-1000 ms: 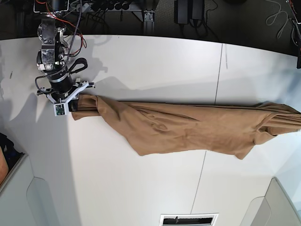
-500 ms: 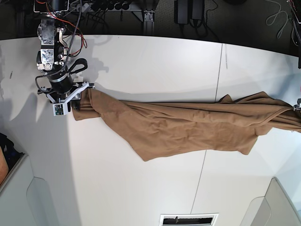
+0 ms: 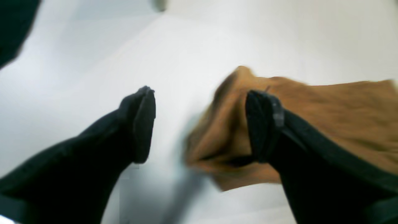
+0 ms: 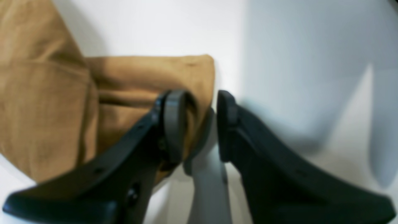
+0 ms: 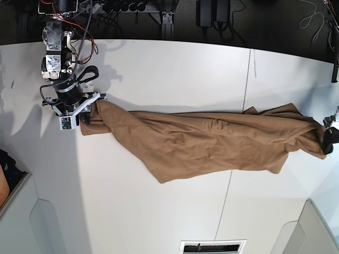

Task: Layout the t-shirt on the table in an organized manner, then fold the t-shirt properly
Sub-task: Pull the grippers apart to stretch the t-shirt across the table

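The tan-brown t-shirt (image 5: 212, 145) lies stretched in a long bunched band across the white table (image 5: 159, 74). My right gripper (image 5: 87, 117) is at the shirt's left end. In the right wrist view this gripper (image 4: 199, 124) is open a little, with the cloth's corner (image 4: 149, 74) wrapped over one finger (image 4: 174, 124) and loose in the gap. My left gripper (image 5: 329, 138) is at the shirt's right end. In the left wrist view it (image 3: 202, 124) stands wide open, and the cloth (image 3: 326, 115) shows behind one finger (image 3: 264, 124), not gripped.
A dark seam (image 5: 246, 90) runs across the tabletop between its panels. Cables and black equipment (image 5: 212, 13) sit beyond the far edge. A vent (image 5: 212, 246) shows at the near edge, and grey panels (image 5: 50, 222) flank the lower corners.
The shirt's right end has dropped onto the table and drawn left, inside the view's edge. My left gripper has opened and let go of it. The right gripper's jaws have parted slightly.
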